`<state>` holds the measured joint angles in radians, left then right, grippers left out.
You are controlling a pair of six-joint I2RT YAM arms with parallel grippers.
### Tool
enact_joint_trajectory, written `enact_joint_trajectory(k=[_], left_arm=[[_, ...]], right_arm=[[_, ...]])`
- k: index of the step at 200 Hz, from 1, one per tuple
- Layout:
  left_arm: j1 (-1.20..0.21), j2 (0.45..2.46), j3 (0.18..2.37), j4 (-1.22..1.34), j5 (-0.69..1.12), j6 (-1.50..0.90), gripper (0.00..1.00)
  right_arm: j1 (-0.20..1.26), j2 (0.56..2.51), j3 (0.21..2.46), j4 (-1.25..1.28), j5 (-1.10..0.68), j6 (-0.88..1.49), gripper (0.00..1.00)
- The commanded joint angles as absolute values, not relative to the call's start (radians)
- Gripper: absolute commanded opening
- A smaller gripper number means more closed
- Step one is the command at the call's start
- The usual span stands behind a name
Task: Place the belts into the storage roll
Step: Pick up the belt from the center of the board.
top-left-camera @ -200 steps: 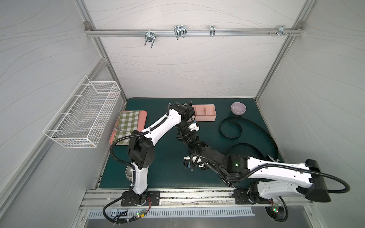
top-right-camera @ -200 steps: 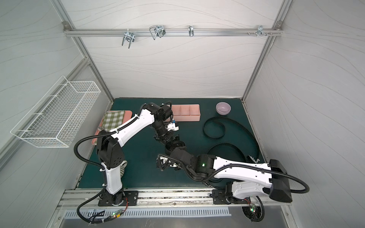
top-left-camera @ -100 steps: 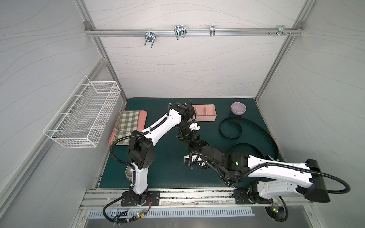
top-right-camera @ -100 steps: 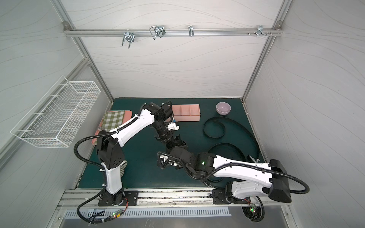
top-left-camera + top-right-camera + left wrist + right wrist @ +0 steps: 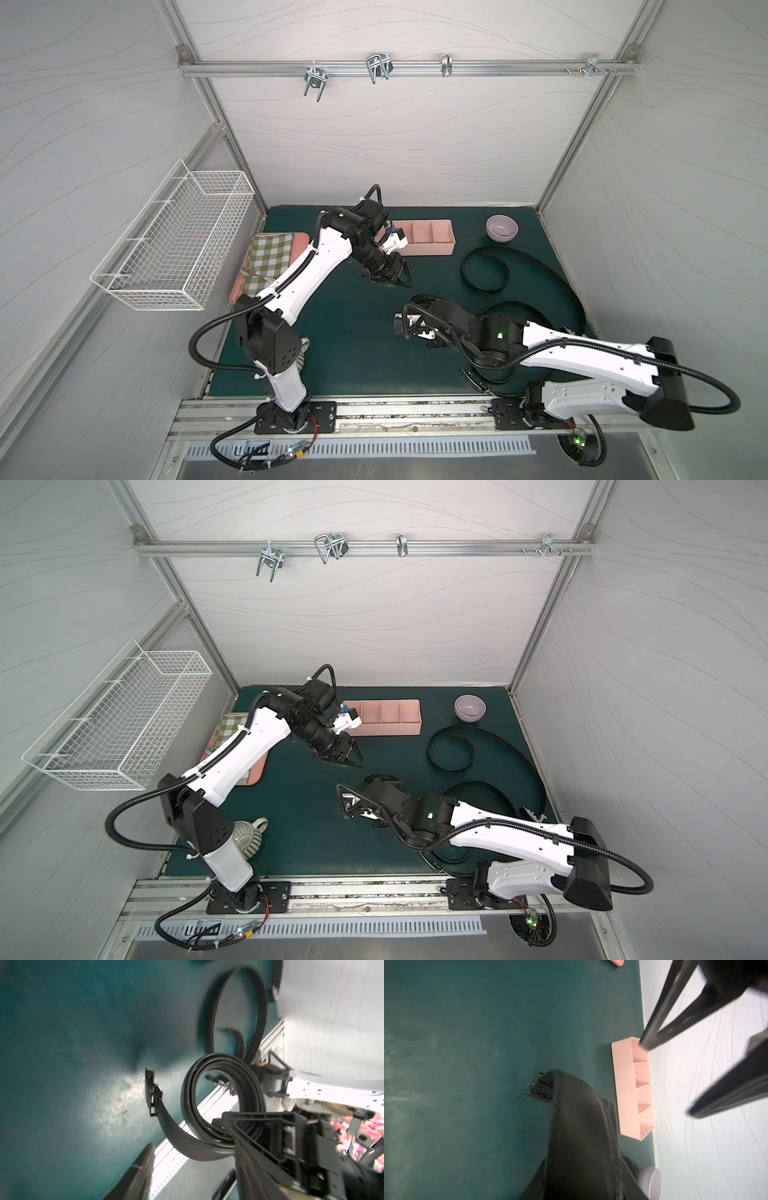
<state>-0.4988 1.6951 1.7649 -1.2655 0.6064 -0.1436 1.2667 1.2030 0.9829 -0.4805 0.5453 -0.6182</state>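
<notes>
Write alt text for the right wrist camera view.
A black belt fills the foreground, its buckle low against a green mat. Beyond it an empty pink divided tray sits near a white wall, and the left end effector looms open and blurred.

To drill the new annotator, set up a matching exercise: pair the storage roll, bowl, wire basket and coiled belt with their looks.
Things:
1. storage roll
2. bowl
3. wire basket
4. coiled belt

Looks:
A. white open mesh
B. black, wound in rings
C. pale pink, split by dividers
D. lilac, round

Pairs: 1-C, 2-D, 3-A, 4-B.
</notes>
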Motion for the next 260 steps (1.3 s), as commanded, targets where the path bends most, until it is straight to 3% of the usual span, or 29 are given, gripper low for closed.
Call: enact_joint_trajectory(k=[1,49,93,159,182,260], left_arm=[[-0.428,1.61,1.692,-1.125,0.606,-0.221,0.61],[-0.238,1.33,1.382,-0.844,0.549,-0.354,0.7],[-0.227,1.305,1.273,-0.821,0.577,-0.332,0.7],[-0.229,1.286,1.185,-0.699,0.626,-0.354,0.71],[-0.228,1.282,1.182,-0.726,0.623,-0.322,0.71],[-0.227,1.29,1.084,-0.761,0.574,-0.198,0.72]], right_arm=[[1.232,1.185,1.022,-0.477,0.535,-0.56,0.02],[1.055,1.176,1.162,-0.617,0.258,-0.368,0.01],[0.858,1.253,1.355,-0.781,0.011,-0.176,0.01],[0.611,1.259,1.358,-0.675,-0.306,0.085,0.01],[0.564,1.246,1.316,-0.59,-0.297,0.126,0.0],[0.523,1.366,1.383,-0.465,-0.015,0.069,0.0]])
